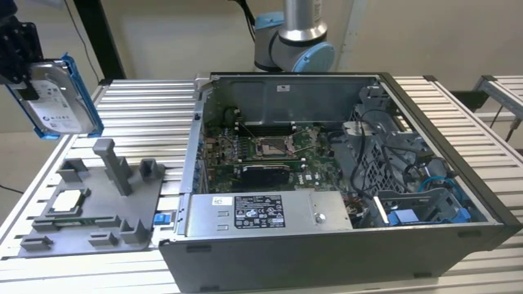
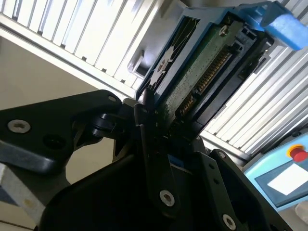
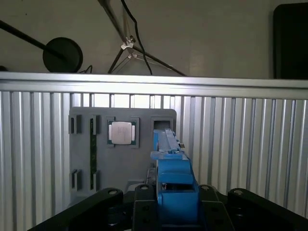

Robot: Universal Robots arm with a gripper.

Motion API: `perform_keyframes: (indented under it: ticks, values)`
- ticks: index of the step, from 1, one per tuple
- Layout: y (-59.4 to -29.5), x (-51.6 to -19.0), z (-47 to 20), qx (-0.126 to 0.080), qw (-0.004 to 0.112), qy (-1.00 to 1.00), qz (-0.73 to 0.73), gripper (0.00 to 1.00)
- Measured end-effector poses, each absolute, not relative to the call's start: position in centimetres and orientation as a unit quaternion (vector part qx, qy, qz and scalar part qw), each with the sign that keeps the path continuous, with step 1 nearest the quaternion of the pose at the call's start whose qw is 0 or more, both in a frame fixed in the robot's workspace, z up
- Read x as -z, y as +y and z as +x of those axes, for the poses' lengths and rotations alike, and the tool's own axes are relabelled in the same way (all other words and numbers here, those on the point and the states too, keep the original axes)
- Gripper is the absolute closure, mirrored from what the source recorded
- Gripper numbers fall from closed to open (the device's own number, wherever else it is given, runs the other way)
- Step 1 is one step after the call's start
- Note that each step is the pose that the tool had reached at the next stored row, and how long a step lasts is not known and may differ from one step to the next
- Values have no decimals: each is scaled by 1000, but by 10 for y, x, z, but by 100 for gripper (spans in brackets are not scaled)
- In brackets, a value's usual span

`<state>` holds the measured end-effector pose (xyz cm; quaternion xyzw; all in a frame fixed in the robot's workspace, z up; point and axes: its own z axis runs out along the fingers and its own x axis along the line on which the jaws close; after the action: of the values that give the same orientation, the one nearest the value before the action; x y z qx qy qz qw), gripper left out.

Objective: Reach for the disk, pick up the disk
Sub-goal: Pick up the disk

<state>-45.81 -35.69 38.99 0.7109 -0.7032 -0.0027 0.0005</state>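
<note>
Here, my gripper point(image 1: 22, 64) is pressed together on the disk point(image 1: 61, 97), which I hold in the air at the exterior view's far left, label side toward that camera and long axis nearly upright, slightly tilted. In the second wrist view the black fingers point(image 2: 149, 149) clamp one end of the drive. Its green circuit board point(image 2: 192, 82) faces outward and the blue rails point(image 2: 284, 24) run along its sides. The contact of the far finger is hidden behind the drive, so I can only say it appears to bear on the opposite face.

Edges: the disk hangs over the table's point(image 1: 147, 104) left border in the exterior view, touching nothing but my fingers. The grey fixture plate point(image 1: 94, 211) lies below it, and its upright posts point(image 1: 112, 164) stand well apart from the drive's lower edge. The small silver chip point(image 1: 65, 201) sits in its recess on that plate.

Open room: the space around the drive is free on all sides. The open computer case point(image 1: 343, 245) stands well off toward the exterior view's right, with the plate between it and the table edge.
</note>
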Motion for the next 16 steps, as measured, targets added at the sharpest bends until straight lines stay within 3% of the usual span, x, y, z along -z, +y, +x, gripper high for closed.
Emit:
perform_keyframes:
  ticks: [16]
  values:
    - [-357, -408, -458, 3, 0, -703, 711, 100]
